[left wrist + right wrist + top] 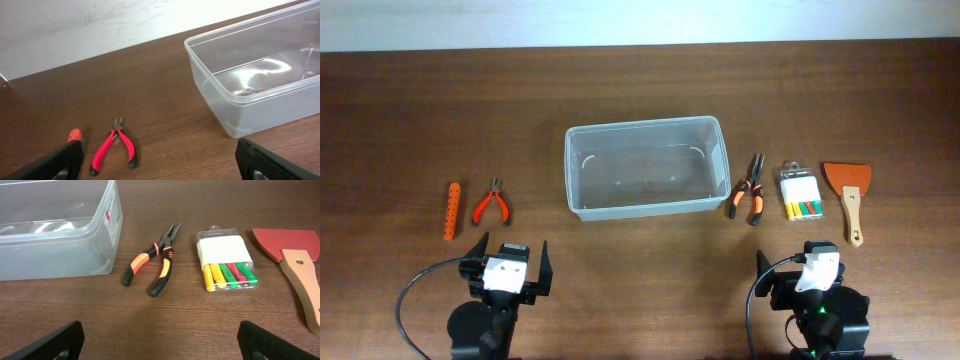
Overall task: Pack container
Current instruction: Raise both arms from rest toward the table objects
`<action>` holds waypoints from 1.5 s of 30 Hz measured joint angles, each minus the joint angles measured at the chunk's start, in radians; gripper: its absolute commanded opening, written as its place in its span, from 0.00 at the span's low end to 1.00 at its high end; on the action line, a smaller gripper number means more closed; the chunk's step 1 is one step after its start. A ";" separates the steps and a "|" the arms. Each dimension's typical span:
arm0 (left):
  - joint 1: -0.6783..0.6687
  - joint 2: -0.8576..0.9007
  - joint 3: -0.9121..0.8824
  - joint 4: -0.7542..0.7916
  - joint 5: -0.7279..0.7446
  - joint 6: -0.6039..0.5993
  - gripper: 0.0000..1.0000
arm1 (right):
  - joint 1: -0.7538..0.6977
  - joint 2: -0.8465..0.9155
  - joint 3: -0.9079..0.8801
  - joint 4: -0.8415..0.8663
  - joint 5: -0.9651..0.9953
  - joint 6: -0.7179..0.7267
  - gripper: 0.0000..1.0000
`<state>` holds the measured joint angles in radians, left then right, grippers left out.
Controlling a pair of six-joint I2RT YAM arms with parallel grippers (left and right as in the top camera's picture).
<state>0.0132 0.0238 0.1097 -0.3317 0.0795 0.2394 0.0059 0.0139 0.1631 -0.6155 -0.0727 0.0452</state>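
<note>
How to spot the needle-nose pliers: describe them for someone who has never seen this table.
Start at the clear rectangular plastic tub mid-table. Just off its right end lie the black-and-orange-handled needle-nose pliers. Unlike the stubby red-handled cutters on the tub's left, their nose is long and thin.

Left arm (pixel 505 275), right arm (pixel 820 275): black bodies, white wrist housings. Black cable (pixel 408 300) loops beside each. Green light (pixel 817 311) on right arm. Left hand (pixel 160 152): fingers (pixel 55 162) matte black.

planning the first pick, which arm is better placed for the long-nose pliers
Right. The long-nose pliers lie right of the container, directly ahead of the open right pincer; the left pincer is across the container.
</note>
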 measured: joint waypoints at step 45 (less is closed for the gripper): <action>0.000 0.237 0.232 -0.061 0.000 -0.167 0.99 | 0.000 0.280 0.411 -0.118 -0.023 -0.001 0.98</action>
<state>0.0132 0.2607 0.3420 -0.3931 0.0792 0.0727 0.0059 0.2943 0.5743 -0.7338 -0.0952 0.0441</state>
